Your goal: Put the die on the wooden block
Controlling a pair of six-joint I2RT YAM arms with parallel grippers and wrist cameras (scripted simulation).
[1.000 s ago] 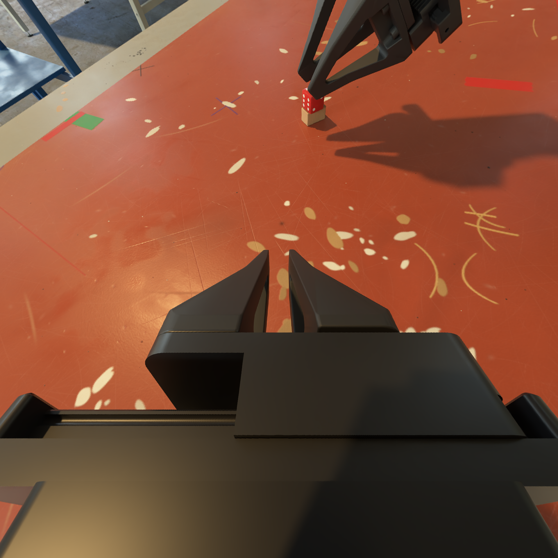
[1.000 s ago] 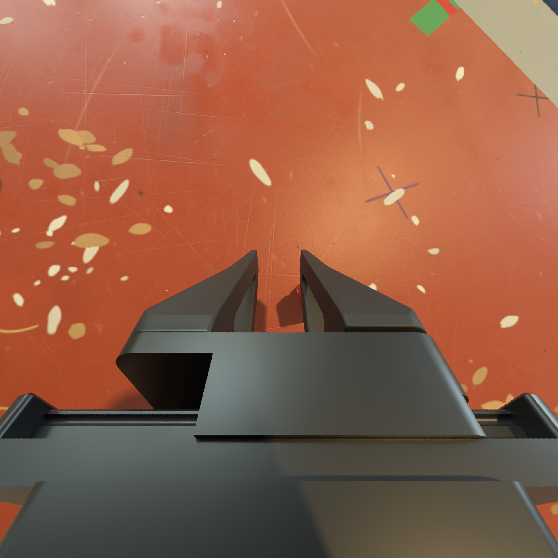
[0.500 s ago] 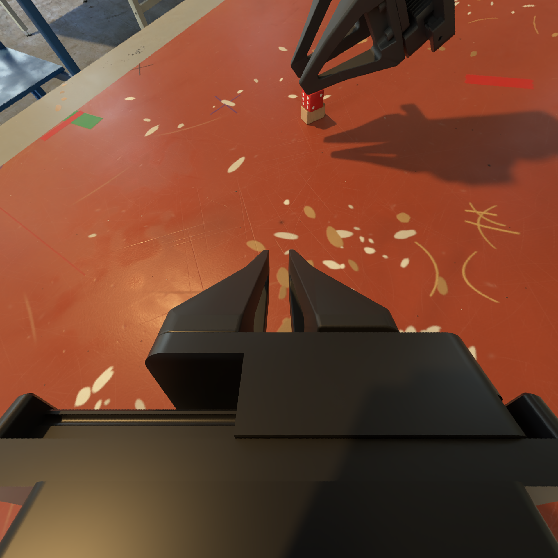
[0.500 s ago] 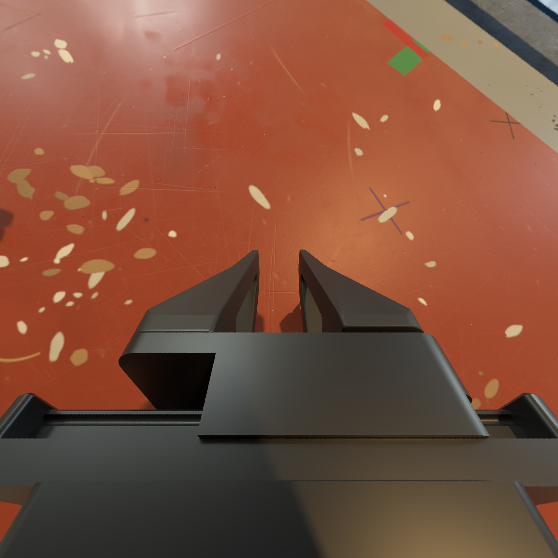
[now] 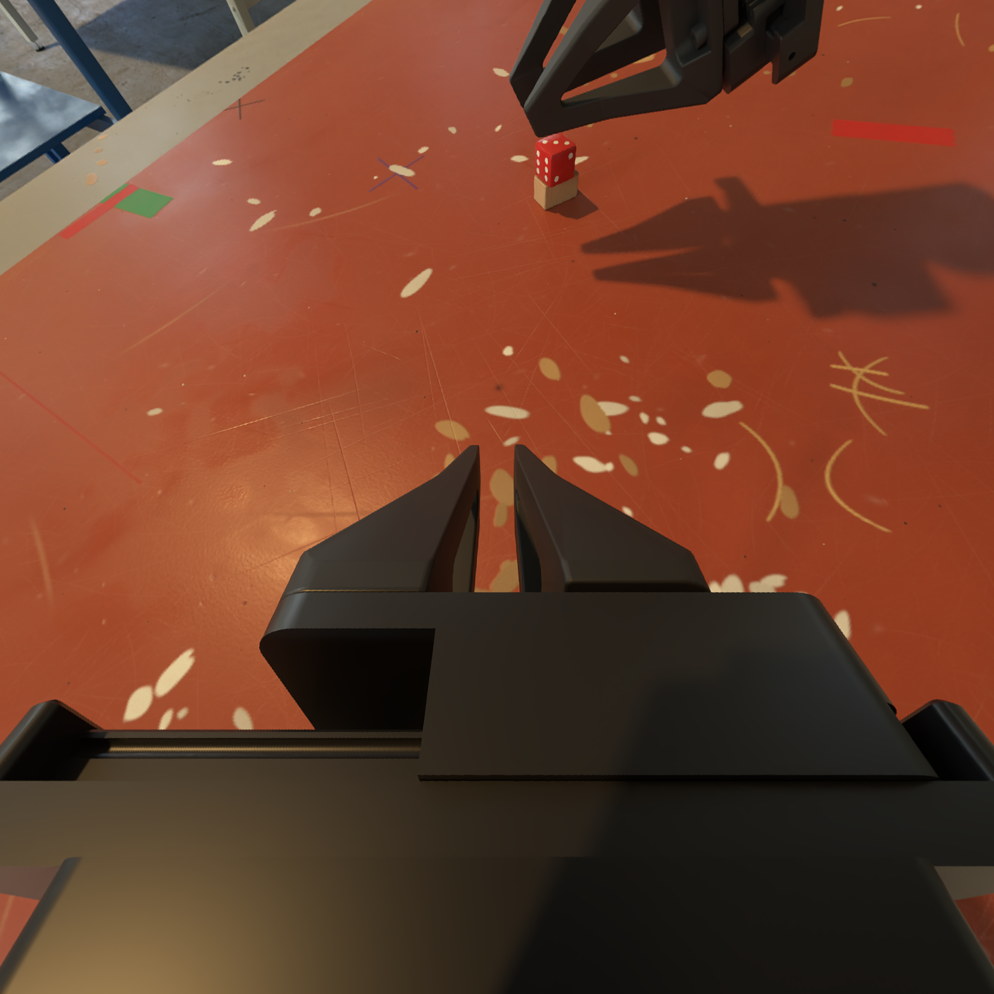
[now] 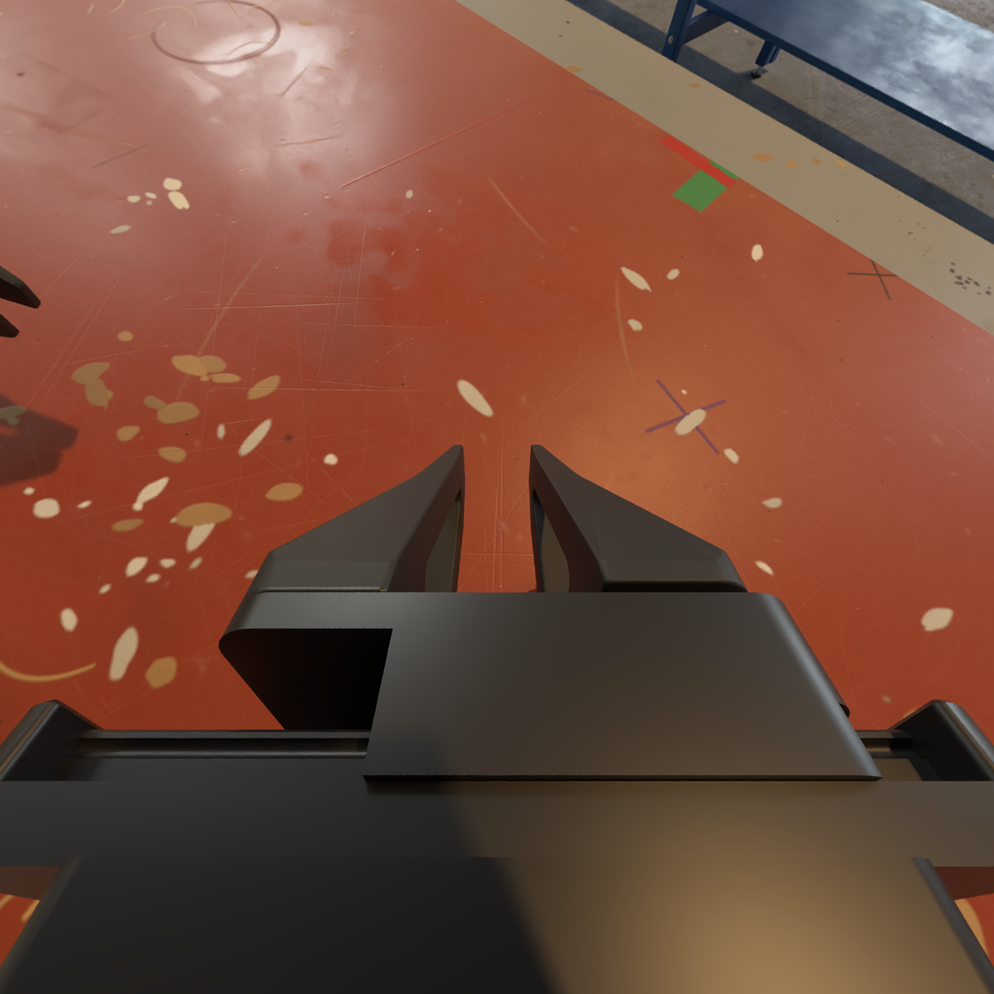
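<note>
The right hand (image 5: 530, 115) has lifted clear of the die (image 5: 555, 158). One second ago its fingertips enclosed the die from above; half a second ago they were just at its top edge; now they hang above it with a visible gap, touching nothing. In the right wrist view the change is plain as well — the sliver of red that showed between the fingers a second ago is gone, and only bare table (image 6: 484, 269) appears in the gap. That view has also tilted up, bringing the tan border and the blue bench (image 6: 860, 59) beyond the table into sight.

State of the right hand (image 6: 496, 457): fingers parted by a moderate gap, holding nothing.

State of the left hand (image 5: 496, 457): fingers drawn close, a narrow slit between them, holding nothing. It hovers over the table well short of the die, and its position matches the earlier frames.

The die sits on top of the wooden block (image 5: 555, 192), upright, its faces roughly in line with the block's. The pair stands on the red table (image 5: 269, 376) in the far part of the left wrist view, well to the right of a purple cross mark (image 5: 398, 172). The shadow of the right arm (image 5: 807, 253) falls on the table to the right of the block — it does not cover the die.

A green patch (image 5: 142, 203) lies near the table's tan border, well apart from the block.
</note>
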